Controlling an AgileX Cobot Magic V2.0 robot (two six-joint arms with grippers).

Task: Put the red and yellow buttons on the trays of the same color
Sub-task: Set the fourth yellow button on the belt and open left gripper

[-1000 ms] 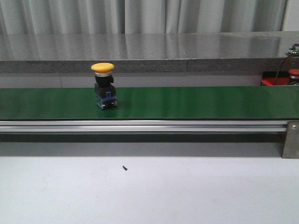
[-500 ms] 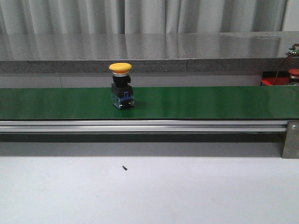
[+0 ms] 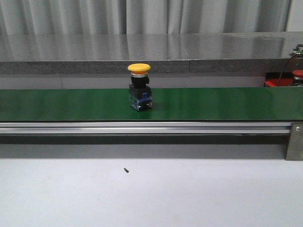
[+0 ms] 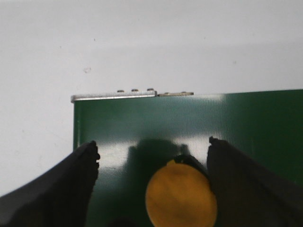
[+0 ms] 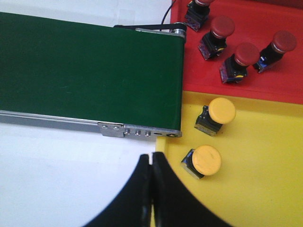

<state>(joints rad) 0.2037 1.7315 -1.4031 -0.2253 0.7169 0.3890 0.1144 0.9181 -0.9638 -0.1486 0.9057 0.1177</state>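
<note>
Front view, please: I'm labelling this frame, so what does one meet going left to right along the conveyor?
Bare green belt → upright yellow-capped push button with a black body → more bare belt → red-capped button on the red tray sliver at the far right edge.

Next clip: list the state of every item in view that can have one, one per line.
yellow button on belt: upright, free.
second yellow button: on the belt under the left gripper, ungrasped.
left gripper: fingers open.
right gripper: fingers shut, empty.
yellow tray: holds two buttons.
red tray: holds red buttons.
</note>
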